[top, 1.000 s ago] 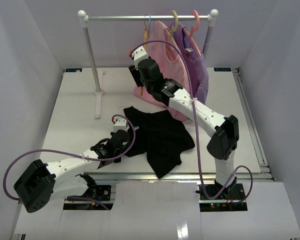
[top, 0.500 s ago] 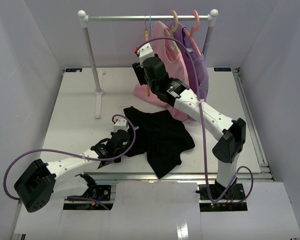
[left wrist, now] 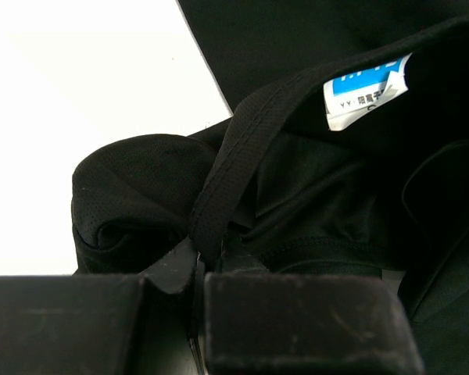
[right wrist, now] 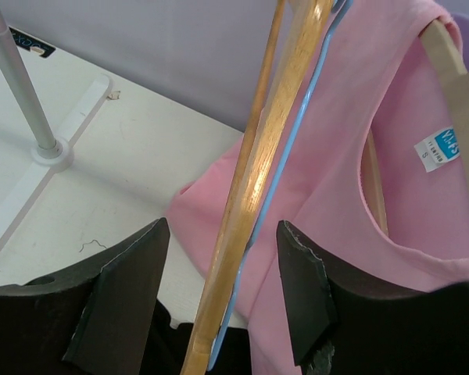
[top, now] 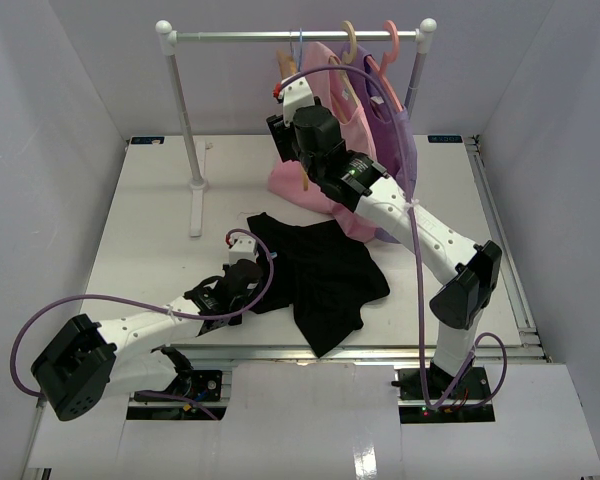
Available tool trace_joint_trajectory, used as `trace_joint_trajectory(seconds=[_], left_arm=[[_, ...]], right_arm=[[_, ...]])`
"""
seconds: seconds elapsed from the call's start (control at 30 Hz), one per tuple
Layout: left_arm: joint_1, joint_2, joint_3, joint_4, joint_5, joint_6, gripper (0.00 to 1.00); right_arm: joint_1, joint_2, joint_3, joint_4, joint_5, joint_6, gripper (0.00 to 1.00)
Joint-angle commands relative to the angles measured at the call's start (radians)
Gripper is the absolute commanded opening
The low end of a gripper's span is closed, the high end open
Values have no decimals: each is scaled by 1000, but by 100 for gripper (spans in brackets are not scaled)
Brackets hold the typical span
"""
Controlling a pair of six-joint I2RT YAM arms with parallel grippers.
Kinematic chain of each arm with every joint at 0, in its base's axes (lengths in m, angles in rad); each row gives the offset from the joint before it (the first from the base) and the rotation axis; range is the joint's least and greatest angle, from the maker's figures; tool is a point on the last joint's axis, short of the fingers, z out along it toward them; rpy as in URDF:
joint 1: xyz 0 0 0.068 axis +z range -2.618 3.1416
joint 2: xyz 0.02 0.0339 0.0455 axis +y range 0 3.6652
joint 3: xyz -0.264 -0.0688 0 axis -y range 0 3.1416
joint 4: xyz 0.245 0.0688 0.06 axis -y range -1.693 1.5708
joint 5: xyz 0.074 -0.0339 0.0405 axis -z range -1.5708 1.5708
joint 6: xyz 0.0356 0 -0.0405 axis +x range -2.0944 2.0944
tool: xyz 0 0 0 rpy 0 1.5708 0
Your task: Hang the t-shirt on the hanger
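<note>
**Left arm pins the collar, right arm reaches for the rack**

Your left arm lies low along the table, stretched from its base at the near left corner toward the middle. The left gripper has its fingers drawn together on the neck band of the black t-shirt. The ribbed strip runs down into the narrow gap between them. The blue-and-white label sits just beyond, inside the collar.

The t-shirt lies crumpled on the table near the centre, in front of the rack and well apart from the hangers.

Your right arm rises from the near right corner. It bends at the elbow and carries its long white forearm up and back to the left, so the wrist is just below the rack rail. The right gripper is spread wide with nothing in its grasp. In the wrist view its two fingers stand either side of the tan-orange wooden hanger, and the light-blue hanger lies close against that one's far side. Neither finger is seen touching them. Just to their right, the pink garment drapes from its own hanger.
</note>
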Motion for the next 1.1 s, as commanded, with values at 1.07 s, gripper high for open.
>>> trace_joint_trajectory(seconds=[1.07], left_arm=[[-3, 0, 35, 4, 1, 4, 0]], right_arm=[[-38, 15, 57, 101, -21, -165, 63]])
